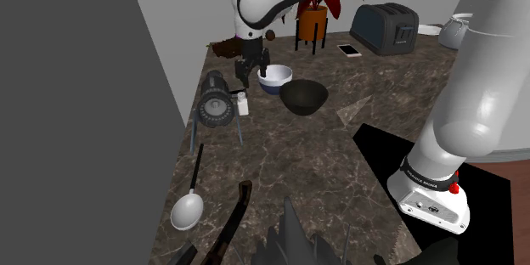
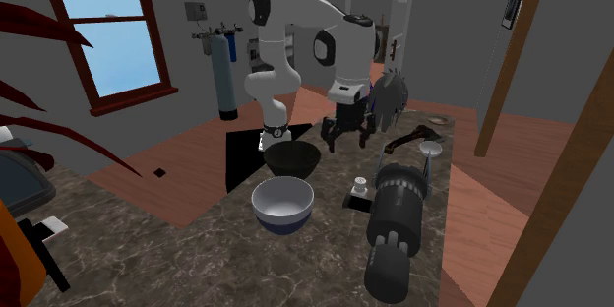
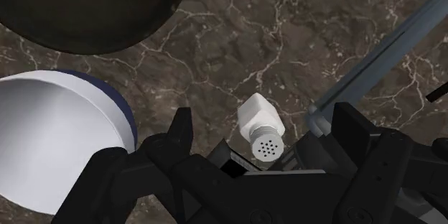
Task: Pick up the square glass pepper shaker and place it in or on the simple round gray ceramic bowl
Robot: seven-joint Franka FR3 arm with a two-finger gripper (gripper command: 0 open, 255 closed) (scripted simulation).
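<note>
**Over a dark veined marble counter (image 1: 280,153), a black two-finger gripper (image 1: 255,72) lines up on a small white square shaker with a perforated cap (image 3: 262,126)**

The gripper hangs above the shaker with its fingers spread wide, holding nothing. The shaker stands upright toward the counter's edge by the grey wall, just beside a black ribbed cylinder lying on its side (image 1: 217,102). A pale round bowl with a dark-blue outer wall (image 1: 274,78), the likely target, sits near it on the other side, with a black round bowl (image 1: 304,96) next to that.

The chief risk looks to be the tight fit. On the way down, a finger could strike the cylinder or clip the shaker's cap and topple it. A shallow grip on the smooth sides could also let it slip during the carry.
</note>
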